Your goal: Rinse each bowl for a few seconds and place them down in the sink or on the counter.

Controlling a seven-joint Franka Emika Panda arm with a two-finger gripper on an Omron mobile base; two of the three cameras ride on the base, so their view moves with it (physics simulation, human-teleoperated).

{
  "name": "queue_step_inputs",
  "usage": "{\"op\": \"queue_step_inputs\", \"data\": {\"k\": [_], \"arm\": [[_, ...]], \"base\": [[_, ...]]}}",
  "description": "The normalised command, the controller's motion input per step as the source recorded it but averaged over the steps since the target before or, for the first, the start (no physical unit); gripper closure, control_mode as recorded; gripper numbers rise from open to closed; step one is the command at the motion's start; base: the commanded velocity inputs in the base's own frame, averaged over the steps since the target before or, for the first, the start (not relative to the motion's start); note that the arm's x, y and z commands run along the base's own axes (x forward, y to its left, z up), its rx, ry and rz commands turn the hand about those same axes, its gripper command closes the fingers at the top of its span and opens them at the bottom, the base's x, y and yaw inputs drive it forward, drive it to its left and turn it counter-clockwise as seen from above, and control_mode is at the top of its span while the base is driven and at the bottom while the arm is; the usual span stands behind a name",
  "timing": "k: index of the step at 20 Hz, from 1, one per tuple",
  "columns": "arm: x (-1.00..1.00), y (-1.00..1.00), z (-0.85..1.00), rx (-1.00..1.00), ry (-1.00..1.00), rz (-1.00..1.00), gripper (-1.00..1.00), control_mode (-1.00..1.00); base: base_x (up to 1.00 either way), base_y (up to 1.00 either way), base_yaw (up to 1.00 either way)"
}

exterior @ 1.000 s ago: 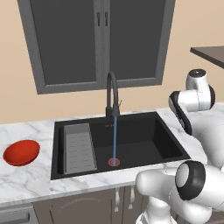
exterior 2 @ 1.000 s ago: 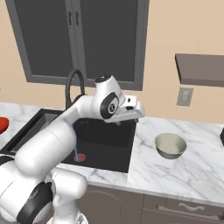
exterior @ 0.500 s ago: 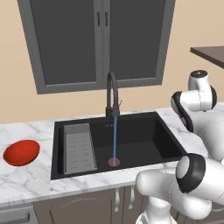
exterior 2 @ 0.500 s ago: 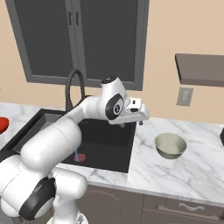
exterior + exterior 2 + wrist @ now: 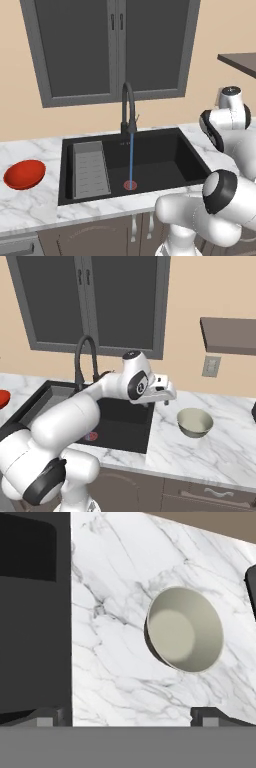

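White marble tabletop (image 5: 220, 451) runs either side of a black sink (image 5: 170, 155), where a thin blue stream of water (image 5: 131, 157) falls from the arched black tap (image 5: 128, 107) onto the red drain (image 5: 130, 185). A grey ribbed tray insert (image 5: 90, 169) lies along the basin's left side. The grey-beige bowl (image 5: 195, 422), pale cream inside, sits upright on the tabletop just right of the sink; in the hand view the same bowl (image 5: 184, 630) lies ahead of the fingers, apart from them, with bare marble between. The shallow red bowl (image 5: 24, 174) rests on the tabletop left of the sink, well apart from the other; in the right base view it is cut off by the left edge. The white arm reaches over the sink's right edge, its gripper (image 5: 166, 392) hovering near the grey-beige bowl. The fingers (image 5: 212, 716) stand spread wide and hold nothing; in the hand view only their dark tips rise at the bottom, and in the right base view they are too small to make out. A dark object at the right edge of the hand view is cut off and cannot be identified. A dark brown shelf (image 5: 228, 335) juts from the wall above.
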Motion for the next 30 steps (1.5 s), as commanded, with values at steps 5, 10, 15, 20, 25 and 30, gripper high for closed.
{"op": "queue_step_inputs", "data": {"k": [5, 10, 15, 20, 25, 30], "arm": [[0.0, -0.27, -0.14, 0.0, 0.03, 0.0, -1.0, -1.0], [0.0, -0.22, -0.18, 0.0, 0.03, 0.0, -1.0, -1.0], [0.0, -0.23, -0.19, 0.0, 0.02, 0.0, -1.0, -1.0], [0.03, -0.21, -0.17, 0.0, 0.01, 0.0, -1.0, -1.0], [0.1, -0.07, -0.19, 0.0, 0.0, 0.0, -1.0, -1.0], [0.19, -0.08, -0.18, 0.0, 0.0, 0.01, -1.0, -1.0]], "base": [[0.0, 0.0, 0.0], [0.0, 0.0, 0.0], [0.0, 0.0, 0.0], [0.0, 0.0, 0.0], [0.0, 0.0, 0.0], [0.0, 0.0, 0.0]]}}
